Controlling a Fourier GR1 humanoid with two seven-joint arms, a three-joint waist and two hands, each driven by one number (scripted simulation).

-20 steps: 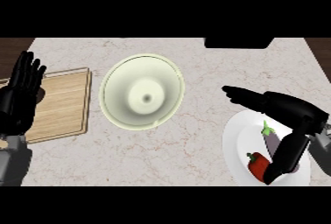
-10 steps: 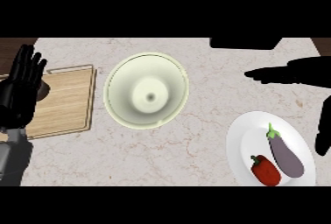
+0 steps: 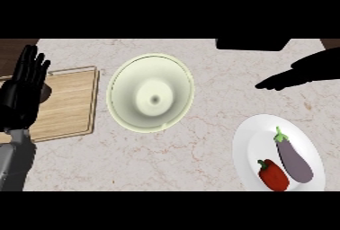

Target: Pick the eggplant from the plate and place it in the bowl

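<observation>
A purple eggplant (image 3: 294,158) with a green stem lies on the white plate (image 3: 248,137) at the lower right, beside a red pepper (image 3: 272,175). The pale green bowl (image 3: 151,92) stands at the counter's middle, with nothing in it. My right hand (image 3: 307,68) hovers at the upper right, above and beyond the plate, with straight fingers pointing left; it is open, holds nothing and is apart from the eggplant. My left hand (image 3: 24,91) rests open at the left edge, fingers up.
A wooden cutting board (image 3: 68,103) lies left of the bowl, partly under my left hand. A black object (image 3: 252,43) sits at the counter's far edge, upper right. The counter is pale marble.
My right hand has moved up and to the right, off the plate, so the eggplant and pepper now show fully. The left hand stays put.
</observation>
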